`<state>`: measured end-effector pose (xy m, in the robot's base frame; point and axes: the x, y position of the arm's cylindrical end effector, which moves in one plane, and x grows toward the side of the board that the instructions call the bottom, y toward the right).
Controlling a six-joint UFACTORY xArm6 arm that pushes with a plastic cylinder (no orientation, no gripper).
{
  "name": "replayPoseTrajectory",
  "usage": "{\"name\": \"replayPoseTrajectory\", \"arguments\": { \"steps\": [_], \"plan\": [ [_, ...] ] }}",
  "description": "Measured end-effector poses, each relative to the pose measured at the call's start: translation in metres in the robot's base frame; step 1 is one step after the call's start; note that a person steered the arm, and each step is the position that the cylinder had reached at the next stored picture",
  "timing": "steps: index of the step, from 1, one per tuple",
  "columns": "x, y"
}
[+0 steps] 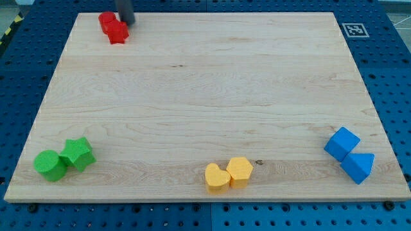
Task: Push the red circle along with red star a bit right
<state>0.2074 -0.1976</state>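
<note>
my tip (127, 22) — beside red star (117, 32)

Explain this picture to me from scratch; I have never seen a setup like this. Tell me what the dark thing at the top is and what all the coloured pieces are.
There is one picture, from a single camera looking down on a wooden board that lies on a blue perforated bench. The dark thing is a straight rod at the end of a robot arm. It holds nothing; it only pushes. My tip is at the view's top left, right beside the red star and the red circle, which touch each other. Other pairs: a green circle and green star at bottom left, a yellow heart and yellow hexagon at bottom centre, and a blue cube and blue triangle at bottom right.
</note>
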Motion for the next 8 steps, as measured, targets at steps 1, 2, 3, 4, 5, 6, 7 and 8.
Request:
{"name": "replayPoseTrajectory", "arguments": {
  "steps": [1, 2, 3, 4, 5, 6, 7, 8],
  "plan": [
    [-0.015, -0.004],
    [-0.016, -0.021],
    [-0.013, -0.056],
    [0.003, -0.087],
    [0.007, -0.090],
    [0.007, -0.079],
    [0.022, -0.058],
    [0.037, -0.058]
  ]
}}
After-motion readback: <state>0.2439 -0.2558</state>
